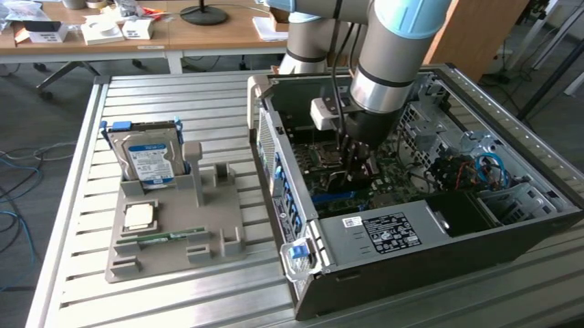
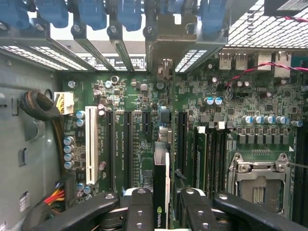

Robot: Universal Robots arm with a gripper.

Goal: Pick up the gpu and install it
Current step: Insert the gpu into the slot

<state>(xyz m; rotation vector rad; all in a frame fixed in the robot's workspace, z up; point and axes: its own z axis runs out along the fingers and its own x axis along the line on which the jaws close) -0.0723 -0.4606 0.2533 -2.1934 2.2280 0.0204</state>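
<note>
My gripper [image 1: 356,164] reaches down inside the open computer case [image 1: 273,164], just above the green motherboard [image 1: 319,154]. In the wrist view the gripper [image 2: 163,209] is shut on the gpu [image 2: 161,159], a thin black card seen edge-on between the two black fingers [image 2: 139,209]. The card's pale metal bracket [image 2: 166,38] stands at the case's rear slot openings. The card hangs over the black expansion slots [image 2: 144,144] in the middle of the motherboard [image 2: 240,96]. I cannot tell whether its edge touches a slot.
A grey fixture tray [image 1: 215,242] on the slatted table holds a hard drive [image 1: 150,160], a processor [image 1: 139,216] and a green memory stick [image 1: 169,237]. Inside the case are a power supply [image 1: 383,232], blue cables [image 1: 488,171], memory modules [image 2: 211,154] and a processor socket [image 2: 260,180].
</note>
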